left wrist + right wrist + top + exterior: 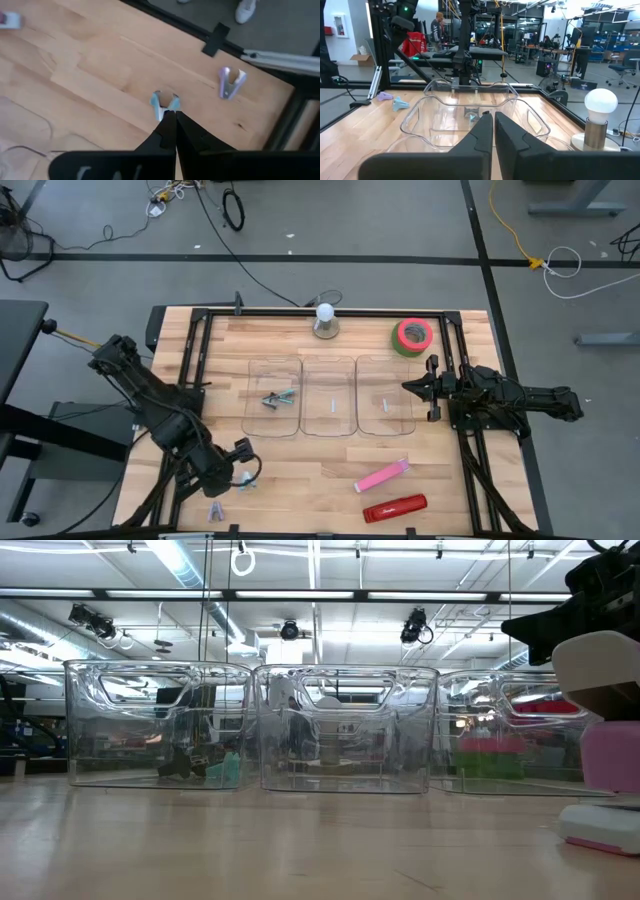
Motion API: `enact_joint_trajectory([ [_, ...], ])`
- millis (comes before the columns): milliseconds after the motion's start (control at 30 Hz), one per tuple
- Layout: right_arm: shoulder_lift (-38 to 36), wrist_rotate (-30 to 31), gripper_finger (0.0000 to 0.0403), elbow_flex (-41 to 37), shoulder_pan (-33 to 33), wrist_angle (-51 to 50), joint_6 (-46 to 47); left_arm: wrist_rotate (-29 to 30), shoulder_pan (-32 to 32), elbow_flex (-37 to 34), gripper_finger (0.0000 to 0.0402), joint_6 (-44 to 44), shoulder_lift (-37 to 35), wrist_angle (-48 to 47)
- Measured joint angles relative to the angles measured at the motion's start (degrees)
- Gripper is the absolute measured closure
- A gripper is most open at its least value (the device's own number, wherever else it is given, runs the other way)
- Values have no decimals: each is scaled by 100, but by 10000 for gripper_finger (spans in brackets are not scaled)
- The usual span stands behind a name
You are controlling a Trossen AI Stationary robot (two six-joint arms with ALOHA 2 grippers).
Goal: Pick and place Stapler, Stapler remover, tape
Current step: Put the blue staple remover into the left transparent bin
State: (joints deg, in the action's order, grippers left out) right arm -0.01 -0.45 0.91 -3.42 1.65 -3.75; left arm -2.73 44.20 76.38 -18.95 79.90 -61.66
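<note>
Near the table's front edge, closed left gripper (170,116) hovers above a blue staple remover (165,103); no writing legible.

Your left pincer (170,116) is closed, tips hovering above a light-blue staple remover (165,104) on the desk (75,85); a purple one (230,83) lies nearby.

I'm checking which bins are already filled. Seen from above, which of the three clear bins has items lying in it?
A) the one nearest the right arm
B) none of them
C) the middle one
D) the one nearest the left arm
D: the left bin holds small metal staple removers, while the middle bin and right bin show only bare wood through their bottoms.
</note>
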Motion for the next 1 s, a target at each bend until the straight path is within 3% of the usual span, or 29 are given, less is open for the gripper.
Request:
enact_joint_trajectory([
  [500, 0, -1, 381, 2, -2, 0, 2, 108, 643, 1, 401, 35, 16, 487],
  [1000, 0, 0, 381, 2, 0, 0, 2, 127, 508, -165, 401, -102, 645, 685],
])
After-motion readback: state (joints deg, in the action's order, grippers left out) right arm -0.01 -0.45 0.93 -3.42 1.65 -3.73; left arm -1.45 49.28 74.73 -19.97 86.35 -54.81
